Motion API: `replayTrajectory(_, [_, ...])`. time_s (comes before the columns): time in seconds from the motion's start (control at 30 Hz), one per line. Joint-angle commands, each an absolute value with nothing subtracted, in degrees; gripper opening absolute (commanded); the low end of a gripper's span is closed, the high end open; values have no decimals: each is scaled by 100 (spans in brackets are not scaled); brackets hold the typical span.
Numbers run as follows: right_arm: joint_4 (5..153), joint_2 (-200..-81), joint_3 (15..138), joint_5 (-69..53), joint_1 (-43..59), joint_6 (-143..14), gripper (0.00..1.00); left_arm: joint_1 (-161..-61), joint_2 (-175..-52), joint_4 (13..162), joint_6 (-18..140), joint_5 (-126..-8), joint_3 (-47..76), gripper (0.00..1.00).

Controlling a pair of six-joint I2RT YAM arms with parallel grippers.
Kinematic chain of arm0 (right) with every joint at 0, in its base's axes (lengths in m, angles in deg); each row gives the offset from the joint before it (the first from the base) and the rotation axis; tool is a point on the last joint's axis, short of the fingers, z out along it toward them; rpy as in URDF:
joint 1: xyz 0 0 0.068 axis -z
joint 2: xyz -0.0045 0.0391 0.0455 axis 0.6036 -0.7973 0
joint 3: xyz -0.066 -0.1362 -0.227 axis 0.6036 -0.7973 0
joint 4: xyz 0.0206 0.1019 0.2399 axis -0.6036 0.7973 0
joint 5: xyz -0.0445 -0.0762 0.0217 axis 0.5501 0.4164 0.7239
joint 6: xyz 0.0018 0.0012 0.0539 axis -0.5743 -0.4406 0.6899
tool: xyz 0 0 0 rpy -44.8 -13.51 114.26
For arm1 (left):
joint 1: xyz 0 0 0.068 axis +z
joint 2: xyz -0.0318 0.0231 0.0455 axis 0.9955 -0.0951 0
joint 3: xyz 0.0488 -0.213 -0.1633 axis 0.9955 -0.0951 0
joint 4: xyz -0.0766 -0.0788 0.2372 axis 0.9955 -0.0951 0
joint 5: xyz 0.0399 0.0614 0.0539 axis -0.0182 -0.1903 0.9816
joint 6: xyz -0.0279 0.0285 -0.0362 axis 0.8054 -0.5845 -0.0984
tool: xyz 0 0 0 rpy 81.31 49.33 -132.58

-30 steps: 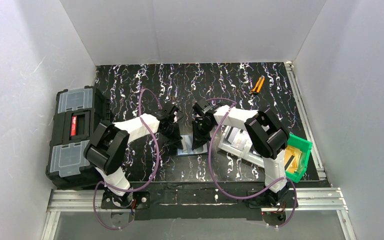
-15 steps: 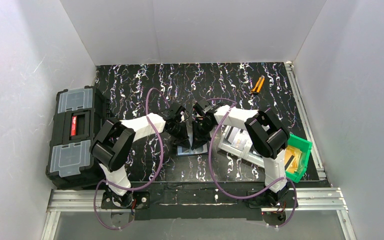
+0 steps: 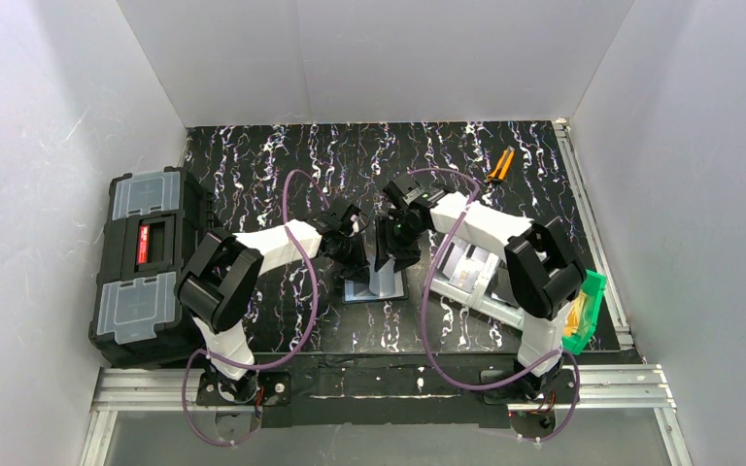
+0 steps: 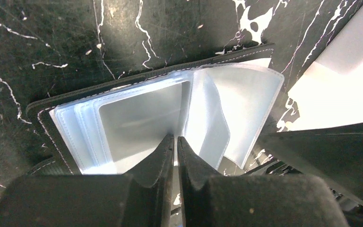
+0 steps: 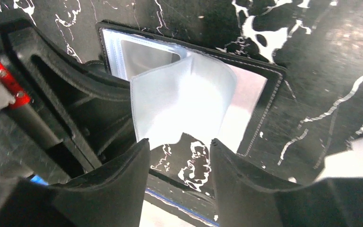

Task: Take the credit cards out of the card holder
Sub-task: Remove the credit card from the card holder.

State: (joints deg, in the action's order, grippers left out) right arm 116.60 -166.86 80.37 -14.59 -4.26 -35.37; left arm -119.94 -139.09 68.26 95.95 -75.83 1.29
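On marbled table [image 3: 253,165], card holder [image 3: 375,285] lies open flat, inner side up, grey bin [image 3: 468,280] just right of holder. Left gripper [image 4: 176,147] angles down onto holder's middle fold, fingers pressed together, likely pinning holder in place; whether sleeve is pinched, cannot tell. Right gripper [image 5: 179,144] tilts over holder's right half, fingers apart, flanking lifted clear sleeve [image 5: 184,99], probably to expose pocket. Credit cards not discernible; pockets show only pale sheen.
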Motion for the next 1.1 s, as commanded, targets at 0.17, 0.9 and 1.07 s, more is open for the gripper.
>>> replayTrajectory(0.17, [12270, -15559, 7924, -574, -194, -3541, 65, -12171, -14045, 6935, 9500, -7817, 430, 8])
replayTrajectory(0.9, [12017, -15306, 7496, -1062, -45, -3575, 55, -12375, -14148, 6327, 9263, -7427, 992, 12])
replayTrajectory(1.07, [11890, -15509, 7638, -1410, -117, -3561, 50, -12329, -13768, 5851, 9149, -6889, 878, 12])
